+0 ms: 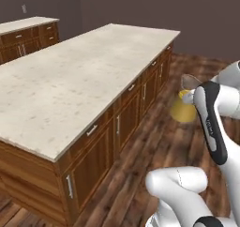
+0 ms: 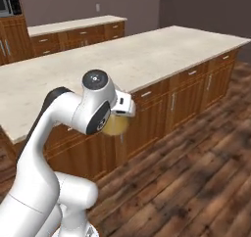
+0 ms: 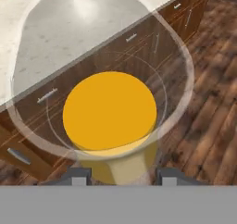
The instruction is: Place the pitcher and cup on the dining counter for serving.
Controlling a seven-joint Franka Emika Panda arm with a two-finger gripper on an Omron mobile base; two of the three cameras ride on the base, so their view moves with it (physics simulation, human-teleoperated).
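1 pitcher (image 3: 111, 112), a clear conical glass carafe holding amber-orange liquid, is carried in the gripper (image 3: 121, 176). In the hand view the 2 dark fingertips (image 3: 77, 176) stand on either side of its narrow neck, apparently clamped on it, with the wide base hanging below the fingers. The pitcher's long axis therefore runs roughly upright, across the gripper's own line.

Left: the dining counter (image 1: 70, 80), a long island with a beige speckled stone top over brown wooden drawers and cabinets. Its near top is bare. A second, similar counter (image 1: 28, 24) stands farther back against the wall.

Right: in the left base view the pitcher (image 1: 183, 106) hangs in the air over the wooden floor (image 1: 140, 174), beside the island's drawer fronts and off its edge. The white arm (image 1: 213, 123) covers part of it.

The governing relation, as a judgement: the stone top lies to the left of the held pitcher, so the coming move is leftward and over the counter edge, with the carafe kept upright until set-down. Nothing stands between pitcher and top except that edge. The cup cannot be located.
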